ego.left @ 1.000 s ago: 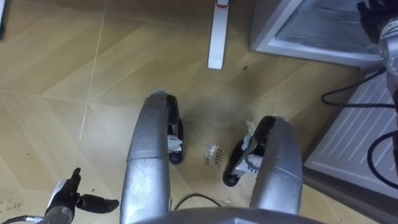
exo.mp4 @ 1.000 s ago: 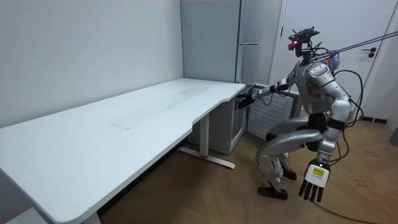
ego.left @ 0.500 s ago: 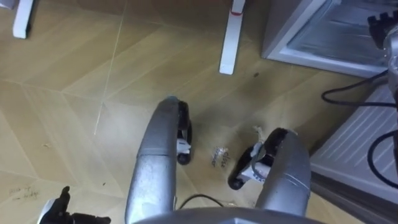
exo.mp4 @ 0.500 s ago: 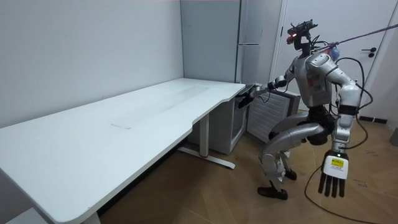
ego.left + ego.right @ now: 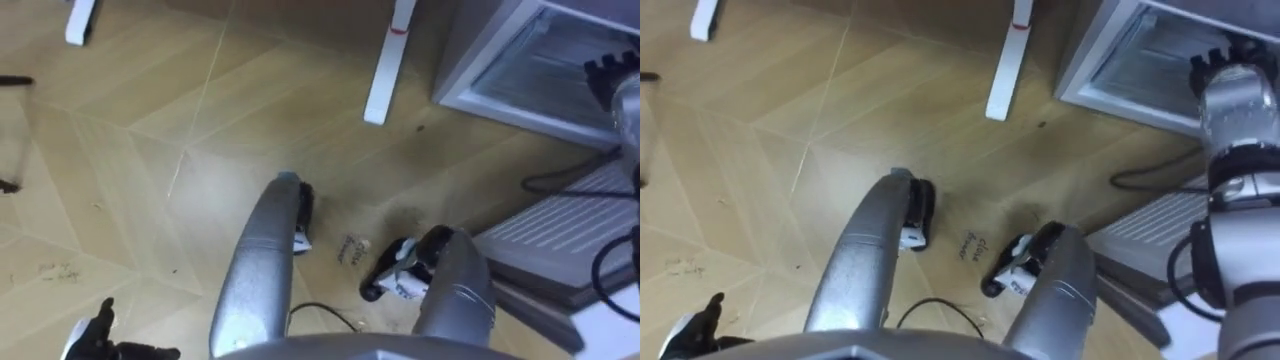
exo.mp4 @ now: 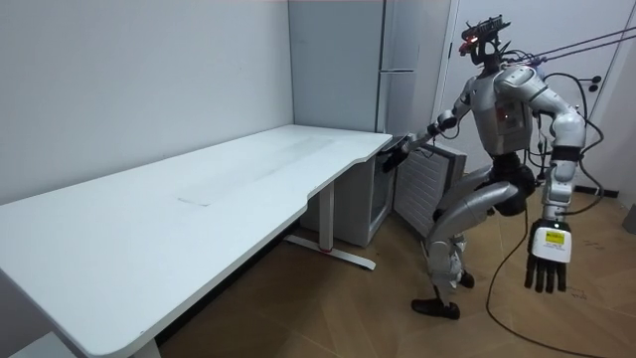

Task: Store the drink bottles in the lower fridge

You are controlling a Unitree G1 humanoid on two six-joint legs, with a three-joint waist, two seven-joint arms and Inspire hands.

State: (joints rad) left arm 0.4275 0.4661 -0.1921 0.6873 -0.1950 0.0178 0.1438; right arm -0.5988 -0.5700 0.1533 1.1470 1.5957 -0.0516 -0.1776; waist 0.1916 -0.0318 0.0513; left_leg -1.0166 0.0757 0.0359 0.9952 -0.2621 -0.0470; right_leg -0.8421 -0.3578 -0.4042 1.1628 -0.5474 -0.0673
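The lower fridge (image 5: pixel 500 105) stands open at the upper right, its pale inside shelf showing. Its ribbed white door (image 5: pixel 575 230) is swung out beside my right leg. My right hand (image 5: pixel 608 72) is stretched out at the fridge's opening, seen from behind as dark knuckles, and in the room view it (image 6: pixel 396 156) reaches past the desk corner. My left hand (image 6: pixel 549 261) hangs low at my side with straight fingers and holds nothing; its dark fingers (image 5: pixel 110 345) show at the lower left. I stand facing the fridge with my knees bent.
A long white desk (image 6: pixel 199 209) runs along the wall on the room view's left, and its white foot (image 5: pixel 385 75) lies on the wood floor in front of me. A tall grey fridge (image 6: pixel 402 60) rises behind. Small handwriting marks the floor between my feet.
I have risen from a deep crouch to a half crouch, and my view has shifted. My left arm swung out to the room view's right. My right arm stayed stretched toward the fridge.
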